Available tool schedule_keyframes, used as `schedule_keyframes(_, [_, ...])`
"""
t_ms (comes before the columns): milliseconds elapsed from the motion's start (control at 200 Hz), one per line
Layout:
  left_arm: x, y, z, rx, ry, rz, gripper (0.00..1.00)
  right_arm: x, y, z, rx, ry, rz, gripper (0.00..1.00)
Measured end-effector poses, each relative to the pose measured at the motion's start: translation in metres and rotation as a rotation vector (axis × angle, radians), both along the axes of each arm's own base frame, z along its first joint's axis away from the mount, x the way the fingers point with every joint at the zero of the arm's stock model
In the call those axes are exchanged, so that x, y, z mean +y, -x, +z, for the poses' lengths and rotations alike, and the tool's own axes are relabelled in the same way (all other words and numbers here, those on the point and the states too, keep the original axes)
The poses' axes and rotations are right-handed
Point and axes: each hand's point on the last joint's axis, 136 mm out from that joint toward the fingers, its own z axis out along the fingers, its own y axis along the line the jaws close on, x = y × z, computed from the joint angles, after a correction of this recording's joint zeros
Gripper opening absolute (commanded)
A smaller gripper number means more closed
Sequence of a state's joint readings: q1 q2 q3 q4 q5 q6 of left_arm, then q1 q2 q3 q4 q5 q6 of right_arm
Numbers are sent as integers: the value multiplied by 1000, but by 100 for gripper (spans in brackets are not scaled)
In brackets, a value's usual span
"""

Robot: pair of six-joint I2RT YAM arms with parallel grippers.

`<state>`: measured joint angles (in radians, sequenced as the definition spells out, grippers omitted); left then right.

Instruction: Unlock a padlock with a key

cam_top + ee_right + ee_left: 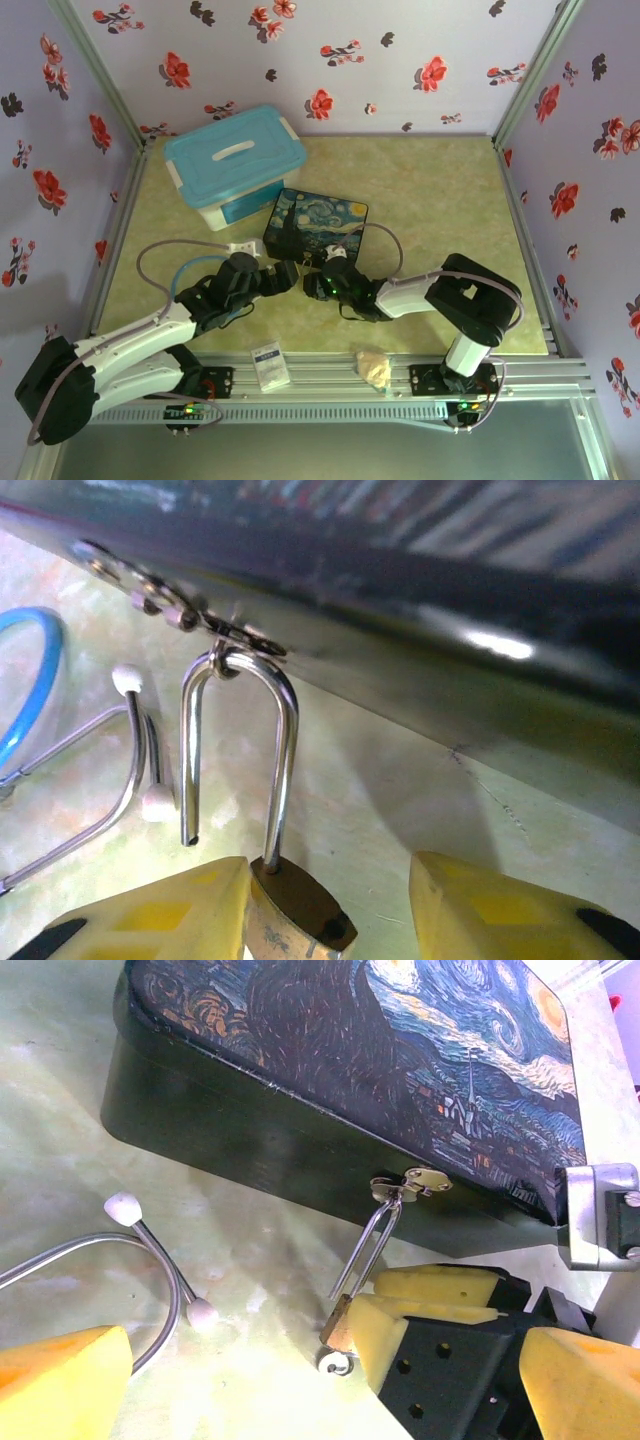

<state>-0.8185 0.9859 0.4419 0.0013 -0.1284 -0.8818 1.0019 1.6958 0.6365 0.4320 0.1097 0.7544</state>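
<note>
Small brass padlock (298, 905) with a thin silver U-shackle sprung open, short leg hanging free, long leg hooked through the hasp (235, 645) of the starry-night painted box (400, 1050), brass body against one pad of the right gripper (330, 865), fingers apart, left gripper (325, 1355) spread wide and empty, just beside the box front

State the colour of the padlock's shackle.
The thin U-shaped metal shackle is shiny silver; right wrist view shows it best.

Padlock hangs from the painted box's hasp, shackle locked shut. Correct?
No. The padlock does hang from the hasp of the painted box, but its shackle is open: one leg ends free, out of the body. The right wrist view shows it.
</note>
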Motion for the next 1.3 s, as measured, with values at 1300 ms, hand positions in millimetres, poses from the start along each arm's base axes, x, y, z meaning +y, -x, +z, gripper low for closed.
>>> schedule_keyframes(1300, [-19,-33,17,-56,-109,-36,100,-14,5,-4,63,-230,-143,10])
